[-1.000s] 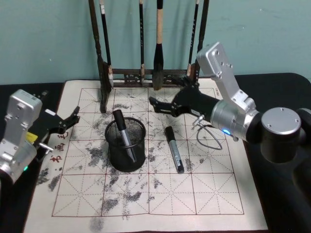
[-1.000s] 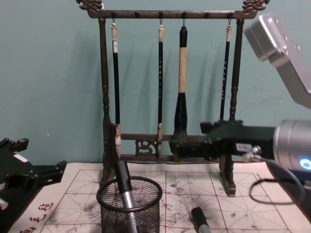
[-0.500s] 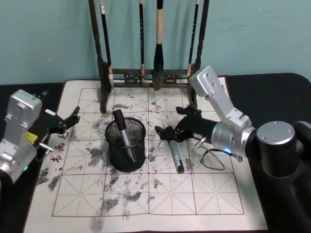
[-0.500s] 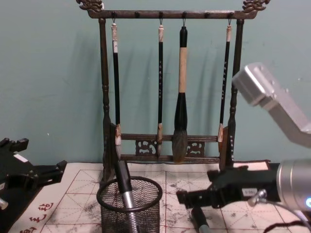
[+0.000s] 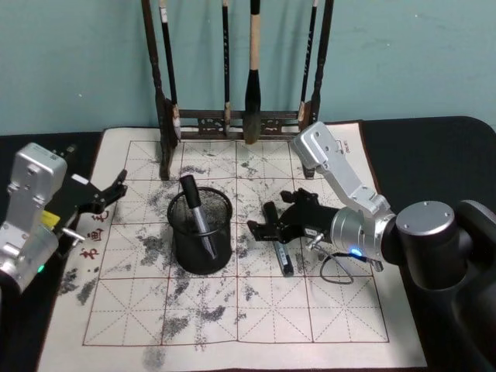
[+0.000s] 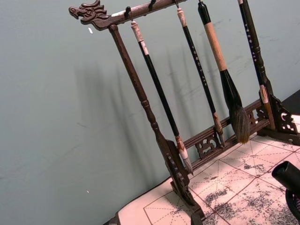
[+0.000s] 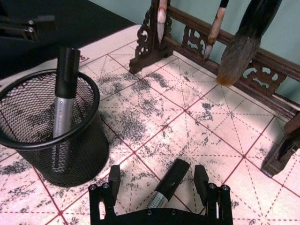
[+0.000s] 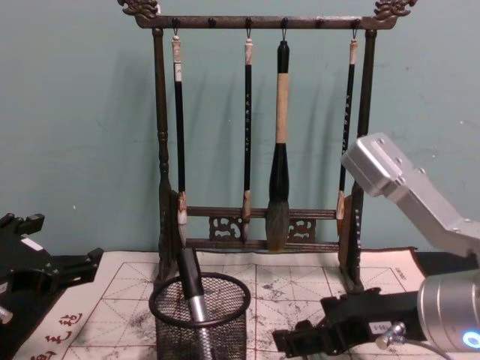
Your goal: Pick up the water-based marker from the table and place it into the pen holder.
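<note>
A black and silver water-based marker [image 5: 284, 260] lies on the ink-stained mat just right of the pen holder [image 5: 200, 232], a black wire-mesh cup. Another marker [image 5: 192, 203] stands tilted inside that cup. My right gripper [image 5: 272, 225] is down over the lying marker [image 7: 169, 182], open, with one finger on each side of its cap end. In the right wrist view the fingers [image 7: 114, 180] stand clear of the barrel, and the pen holder [image 7: 93, 100] is close by. My left gripper [image 5: 108, 192] is parked at the mat's left edge, open.
A tall dark wooden brush rack [image 5: 232, 120] with several hanging brushes stands at the back of the gridded mat [image 5: 232, 318], just behind my right arm. The chest view has the pen holder [image 8: 201, 322] in front of the rack [image 8: 255, 225].
My right gripper has dropped from up by the brush rack down towards the mat and now straddles the lying marker. The left arm and pen holder have not moved.
</note>
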